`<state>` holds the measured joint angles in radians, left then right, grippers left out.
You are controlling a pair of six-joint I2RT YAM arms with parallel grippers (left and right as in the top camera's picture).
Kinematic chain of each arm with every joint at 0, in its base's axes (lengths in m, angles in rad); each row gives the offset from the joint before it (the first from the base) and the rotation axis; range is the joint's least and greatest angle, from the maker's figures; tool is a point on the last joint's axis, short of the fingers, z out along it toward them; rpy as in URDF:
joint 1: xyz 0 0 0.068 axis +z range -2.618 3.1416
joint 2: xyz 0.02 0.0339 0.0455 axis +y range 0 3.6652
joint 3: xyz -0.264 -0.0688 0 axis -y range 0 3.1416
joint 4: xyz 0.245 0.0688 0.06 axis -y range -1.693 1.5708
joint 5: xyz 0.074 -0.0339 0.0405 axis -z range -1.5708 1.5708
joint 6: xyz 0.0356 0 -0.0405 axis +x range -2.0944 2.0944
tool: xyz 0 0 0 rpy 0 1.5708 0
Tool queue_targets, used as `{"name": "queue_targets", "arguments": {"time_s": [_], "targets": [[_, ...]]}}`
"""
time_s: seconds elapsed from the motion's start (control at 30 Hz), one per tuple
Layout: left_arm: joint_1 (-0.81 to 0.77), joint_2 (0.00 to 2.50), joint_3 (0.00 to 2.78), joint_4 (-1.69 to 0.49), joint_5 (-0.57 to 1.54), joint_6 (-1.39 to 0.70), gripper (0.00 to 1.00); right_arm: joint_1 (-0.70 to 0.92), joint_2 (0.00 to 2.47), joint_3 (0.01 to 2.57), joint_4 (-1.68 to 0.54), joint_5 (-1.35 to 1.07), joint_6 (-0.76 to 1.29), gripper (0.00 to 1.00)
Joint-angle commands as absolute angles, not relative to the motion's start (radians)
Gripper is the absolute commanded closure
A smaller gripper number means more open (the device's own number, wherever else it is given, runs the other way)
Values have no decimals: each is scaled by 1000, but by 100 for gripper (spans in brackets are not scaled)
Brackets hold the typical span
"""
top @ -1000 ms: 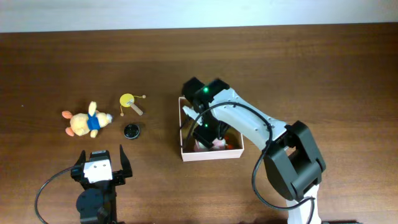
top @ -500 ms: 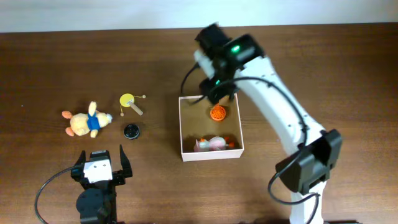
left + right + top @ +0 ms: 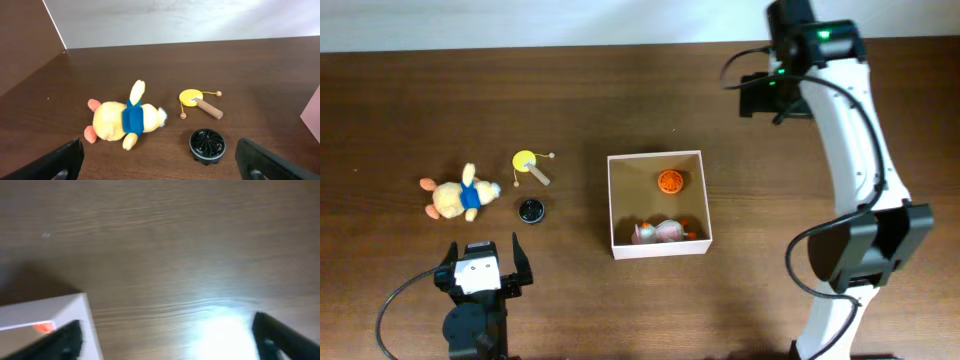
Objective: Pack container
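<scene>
The container [image 3: 611, 205] sits mid-way along the worktop [image 3: 420, 100] with an orange ball [image 3: 670, 181] inside. The right pincer [image 3: 167, 337], spread and empty, has swung clear. The left pincer [image 3: 160, 162], also spread, faces the unpacked stuffed rabbit [image 3: 122, 122].

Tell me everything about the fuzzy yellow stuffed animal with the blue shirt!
The fuzzy yellow stuffed animal looks soft and plush. It has a blue cloth band round its middle, orange-pink patches at one end and one long pale part pointing up. It lies flat on the brown wooden table, well left of the white cardboard box. It is apart from the small yellow drum toy and the black round disc. Only the table touches it.
</scene>
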<state>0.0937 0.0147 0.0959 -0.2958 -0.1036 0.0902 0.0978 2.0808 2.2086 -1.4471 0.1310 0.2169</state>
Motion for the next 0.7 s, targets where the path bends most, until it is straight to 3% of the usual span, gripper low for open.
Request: {"name": "queue_targets", "arguments": {"time_s": [0.0,0.47,0.67], "targets": [[94,7,92,-297,-93,107,1,70,2067,2226,-1456,148,256,1],[94,7,92,-296,-77,105,1,-56,2067,2225,-1456,170,278,1],[94,7,93,-279,216,64,1,-63,2067,2225,-1455,170,279,1]]}}
